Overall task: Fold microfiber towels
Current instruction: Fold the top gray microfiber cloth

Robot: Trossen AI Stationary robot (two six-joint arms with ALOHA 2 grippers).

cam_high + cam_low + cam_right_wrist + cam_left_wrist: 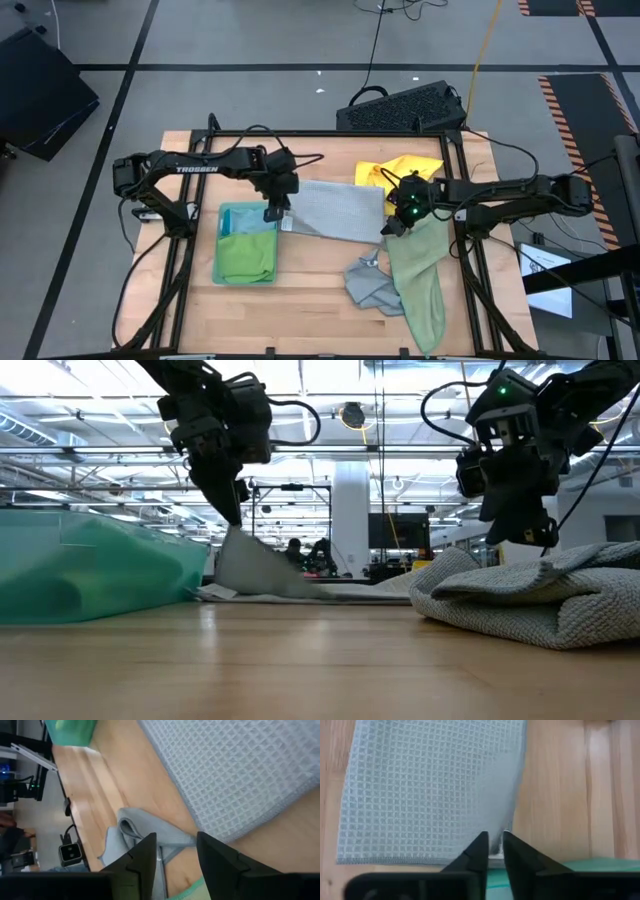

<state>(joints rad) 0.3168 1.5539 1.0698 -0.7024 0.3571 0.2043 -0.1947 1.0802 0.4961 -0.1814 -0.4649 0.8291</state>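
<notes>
A light blue waffle towel (335,210) lies spread flat in the middle of the table. My left gripper (272,214) stands at its near left corner, shut on it; it also shows in the left wrist view (495,851). My right gripper (393,228) is open above the towel's near right corner and holds nothing (176,855). A crumpled grey towel (368,285) and a long sage green towel (420,285) lie near it on the table. A teal plastic bin with a bright green towel (245,258) in it lies at the left. My left gripper pinches the light blue towel's near left corner (492,837) between its two fingers, coming from above and pointing down. The corner (238,545) is raised off the table and slopes up to the fingers. The rest of the towel lies flat on the wood.
A yellow towel (392,170) lies bunched at the far right, behind my right arm. A bulky black case (400,108) sits beyond the table's far edge. Bare wood shows along the near edge (300,300).
</notes>
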